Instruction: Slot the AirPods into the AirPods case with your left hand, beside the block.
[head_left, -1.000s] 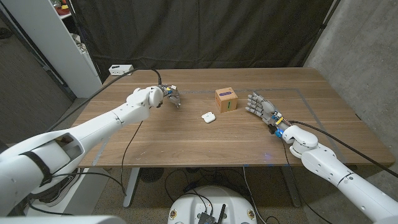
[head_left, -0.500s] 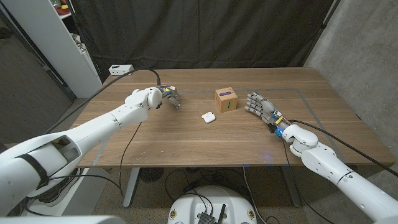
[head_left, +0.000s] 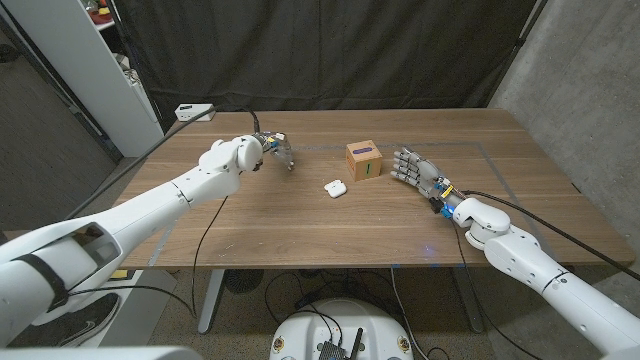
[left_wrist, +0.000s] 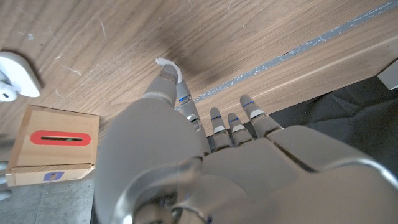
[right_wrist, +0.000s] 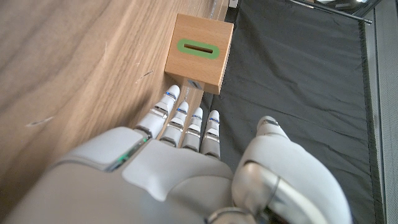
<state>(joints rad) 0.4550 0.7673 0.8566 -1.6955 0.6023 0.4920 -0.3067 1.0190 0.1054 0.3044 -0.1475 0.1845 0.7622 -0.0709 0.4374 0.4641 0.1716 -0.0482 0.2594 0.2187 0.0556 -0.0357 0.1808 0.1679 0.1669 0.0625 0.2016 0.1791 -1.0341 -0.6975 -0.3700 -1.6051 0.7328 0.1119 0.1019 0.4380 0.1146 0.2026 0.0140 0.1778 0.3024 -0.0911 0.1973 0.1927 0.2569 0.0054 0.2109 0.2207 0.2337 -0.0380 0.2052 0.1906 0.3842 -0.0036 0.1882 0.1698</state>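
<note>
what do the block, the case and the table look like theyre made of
Block: looks like light unfinished wood, matte, with a painted coloured slot ring on each visible face. Case: probably glossy white plastic, smooth and rounded. Table: wood or wood-look veneer, brown with visible grain and fine scratches; which one cannot be told.

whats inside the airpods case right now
The white AirPods case lies on the table in front of the wooden block. Its inside cannot be seen; it is too small here to tell open from closed. The left hand is apart from it.
</note>
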